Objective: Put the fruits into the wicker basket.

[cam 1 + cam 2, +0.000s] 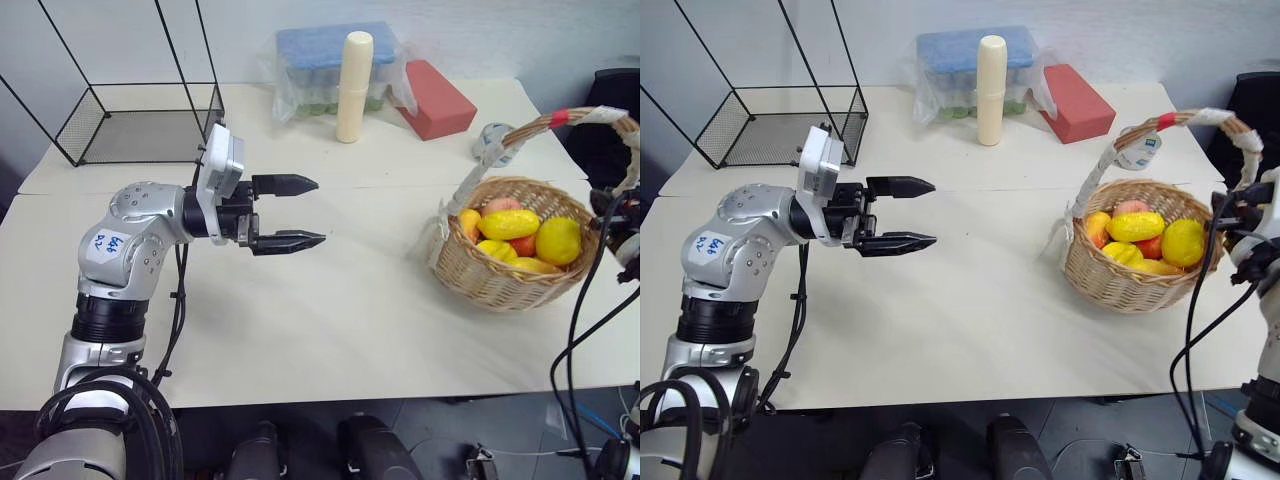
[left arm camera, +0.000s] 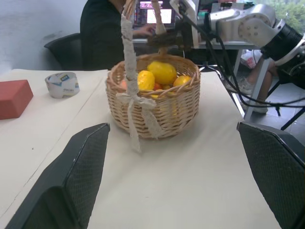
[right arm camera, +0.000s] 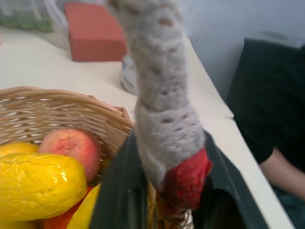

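The wicker basket [image 1: 470, 270] stands at the right of the white table. Several fruits lie inside it: a yellow-orange mango [image 1: 508, 224] on top, a round yellow lemon [image 1: 558, 240] and another yellow lemon [image 1: 495, 250]. My right gripper [image 3: 171, 188] is at the basket's right side. Its two fingers are closed around the cloth-wrapped handle [image 3: 162, 114], just above a piece of red tape. My left gripper [image 1: 320, 211] hovers open over the middle of the table. It points toward the basket from well to the left, with nothing between its fingers.
A black wire-frame basket [image 1: 140, 125] sits at the back left. A cream cylinder [image 1: 353, 85], a bagged blue-lidded box [image 1: 330, 50], a red block [image 1: 435, 97] and a tape roll [image 1: 492, 140] stand along the back. A person in dark clothes [image 2: 102, 28] sits beyond the table's right end.
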{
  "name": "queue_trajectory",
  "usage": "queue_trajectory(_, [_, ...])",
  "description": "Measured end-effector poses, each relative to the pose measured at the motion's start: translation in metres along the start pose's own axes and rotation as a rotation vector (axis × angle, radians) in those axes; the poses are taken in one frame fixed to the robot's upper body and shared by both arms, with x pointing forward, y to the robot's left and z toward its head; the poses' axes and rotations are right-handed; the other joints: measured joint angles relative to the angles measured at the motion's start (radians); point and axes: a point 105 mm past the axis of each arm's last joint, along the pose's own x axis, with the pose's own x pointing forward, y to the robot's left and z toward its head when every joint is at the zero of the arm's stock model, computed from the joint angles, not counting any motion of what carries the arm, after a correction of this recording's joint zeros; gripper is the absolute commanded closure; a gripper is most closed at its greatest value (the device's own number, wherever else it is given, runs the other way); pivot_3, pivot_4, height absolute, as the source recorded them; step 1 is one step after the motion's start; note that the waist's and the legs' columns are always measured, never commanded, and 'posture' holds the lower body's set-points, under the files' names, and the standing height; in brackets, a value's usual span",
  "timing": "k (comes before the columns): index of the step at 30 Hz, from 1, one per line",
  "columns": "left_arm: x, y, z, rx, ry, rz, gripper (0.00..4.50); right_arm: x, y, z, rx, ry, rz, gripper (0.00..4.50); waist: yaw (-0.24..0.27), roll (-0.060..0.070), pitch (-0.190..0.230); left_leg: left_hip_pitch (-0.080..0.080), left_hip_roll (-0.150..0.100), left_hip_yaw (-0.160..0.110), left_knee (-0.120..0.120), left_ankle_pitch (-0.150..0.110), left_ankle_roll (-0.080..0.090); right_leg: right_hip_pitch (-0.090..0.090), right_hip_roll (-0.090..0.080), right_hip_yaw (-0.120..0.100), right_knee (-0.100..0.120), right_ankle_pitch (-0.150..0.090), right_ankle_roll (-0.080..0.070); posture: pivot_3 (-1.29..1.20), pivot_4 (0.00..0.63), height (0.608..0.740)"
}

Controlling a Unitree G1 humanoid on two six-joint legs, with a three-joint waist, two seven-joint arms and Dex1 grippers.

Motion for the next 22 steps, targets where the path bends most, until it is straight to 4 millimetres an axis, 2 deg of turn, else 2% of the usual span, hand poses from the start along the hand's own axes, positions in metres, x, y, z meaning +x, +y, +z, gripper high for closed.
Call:
queue_trajectory(3, [0.001, 0.002, 0.001, -0.001, -0.002, -0.011, 0.00, -0.011, -0.008, 0.000, 0.027, -0.018, -0.005, 1.51, 0.005, 0.000, 0.000, 0.000, 0.000, -0.001, 0.000, 0.000, 0.000, 0.000, 0.000, 0.000, 0.000, 0.000, 0.000, 0.00, 0.150, 0.740])
queue_trajectory(7, [0.000, 0.001, 0.000, -0.005, 0.002, -0.024, 0.00, -0.042, -0.024, 0.002, 0.040, 0.002, 0.036, 0.14, 0.021, 0.000, 0.000, -0.001, 0.000, -0.002, 0.000, 0.000, 0.001, 0.001, -0.001, -0.001, -0.001, 0.000, 0.000, 0.00, 0.150, 0.740])
queue_trajectory(13, [-0.003, 0.003, -0.005, -0.033, 0.007, -0.031, 0.00, -0.103, -0.035, 0.028, 0.071, 0.075, 0.243, 0.06, 0.031, 0.000, 0.000, 0.004, 0.000, -0.003, 0.000, -0.001, 0.001, 0.008, 0.001, -0.001, -0.006, 0.000, 0.000, 0.00, 0.150, 0.740])
queue_trajectory(16, [-0.002, 0.001, -0.005, -0.031, 0.006, -0.046, 0.00, -0.130, -0.034, 0.032, 0.084, 0.149, 0.347, 0.06, 0.031, -0.001, 0.001, 0.016, -0.001, -0.003, -0.007, -0.001, 0.001, 0.021, 0.001, -0.001, -0.013, 0.000, 0.000, 0.00, 0.150, 0.740])
queue_trajectory(19, [-0.007, 0.001, -0.004, -0.028, 0.019, -0.057, 0.00, -0.167, -0.040, 0.031, 0.103, 0.281, 0.454, 0.06, 0.031, -0.001, 0.000, 0.019, -0.001, -0.005, -0.011, -0.001, 0.001, 0.027, 0.003, -0.001, -0.021, 0.000, 0.001, 0.00, 0.150, 0.740])
queue_trajectory(22, [-0.011, 0.003, -0.007, -0.043, 0.021, -0.055, 0.00, -0.182, -0.047, 0.041, 0.096, 0.295, 0.490, 0.06, 0.025, -0.002, 0.001, 0.023, -0.001, -0.005, -0.012, -0.002, 0.002, 0.033, 0.003, 0.000, -0.025, 0.001, 0.002, 0.00, 0.150, 0.740])
